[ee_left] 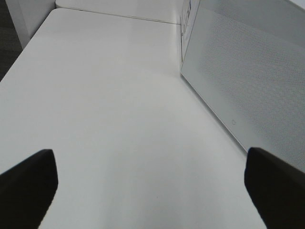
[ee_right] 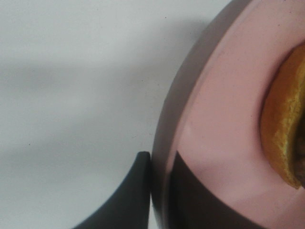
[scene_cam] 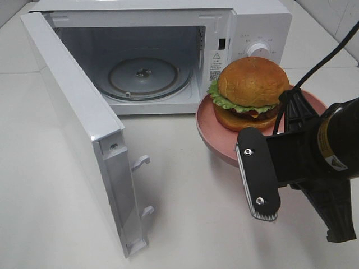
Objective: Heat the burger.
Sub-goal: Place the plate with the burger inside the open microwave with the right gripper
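Pinching the near rim of the pink plate with the right gripper, one finger outside the lip, one inside. Got the burger mid-plate, just in front of the microwave's control panel, right of the open cavity. As for the left gripper: spread wide, empty, above the worktop beside the swung-out door. Next, probably: keep level, ease left, slide in, set down centred on the glass turntable. Slowly, though. Looks top-heavy, liable to slip.

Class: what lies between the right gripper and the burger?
Only bare pink plate: the right gripper pinches its rim, and the burger sits further in, as the right wrist view shows.
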Controlling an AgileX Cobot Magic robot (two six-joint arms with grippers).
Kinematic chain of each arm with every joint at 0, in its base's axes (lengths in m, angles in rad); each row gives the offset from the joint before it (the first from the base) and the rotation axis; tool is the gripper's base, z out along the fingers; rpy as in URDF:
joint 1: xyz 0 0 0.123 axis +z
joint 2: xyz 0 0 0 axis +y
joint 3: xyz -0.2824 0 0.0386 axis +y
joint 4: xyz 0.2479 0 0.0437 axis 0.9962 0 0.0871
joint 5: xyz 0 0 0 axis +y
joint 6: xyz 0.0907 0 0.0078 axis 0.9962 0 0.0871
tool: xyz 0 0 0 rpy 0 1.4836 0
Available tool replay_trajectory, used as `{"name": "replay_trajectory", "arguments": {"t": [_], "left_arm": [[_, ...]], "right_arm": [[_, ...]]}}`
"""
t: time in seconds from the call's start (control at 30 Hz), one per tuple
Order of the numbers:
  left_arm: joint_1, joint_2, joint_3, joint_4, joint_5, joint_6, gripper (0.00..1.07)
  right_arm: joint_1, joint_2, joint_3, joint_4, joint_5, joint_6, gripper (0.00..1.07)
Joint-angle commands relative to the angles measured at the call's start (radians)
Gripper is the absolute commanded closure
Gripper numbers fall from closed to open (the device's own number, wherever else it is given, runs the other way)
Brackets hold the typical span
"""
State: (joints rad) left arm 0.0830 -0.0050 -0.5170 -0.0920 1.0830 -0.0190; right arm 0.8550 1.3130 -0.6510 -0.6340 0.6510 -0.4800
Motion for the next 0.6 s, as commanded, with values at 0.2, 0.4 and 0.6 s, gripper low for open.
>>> {"name": "replay_trajectory", "arguments": {"t": [0.2, 0.4, 0.6], "left_arm": [[-0.001, -0.017, 0.000, -0.005, -0.015, -0.003, 0.04], [-0.001, -0.017, 0.000, -0.005, -0.015, -0.003, 0.04], [-0.001, -0.017, 0.000, -0.005, -0.015, -0.003, 0.04]], "right_arm": [[0.001, -0.009, -0.002, -0.041, -0.081, -0.128, 1.04], [-0.006, -0.009, -0.002, 0.002, -0.144, -0.224, 1.04], [-0.006, -0.008, -0.002, 0.092, -0.195, -0.379, 1.04]]}}
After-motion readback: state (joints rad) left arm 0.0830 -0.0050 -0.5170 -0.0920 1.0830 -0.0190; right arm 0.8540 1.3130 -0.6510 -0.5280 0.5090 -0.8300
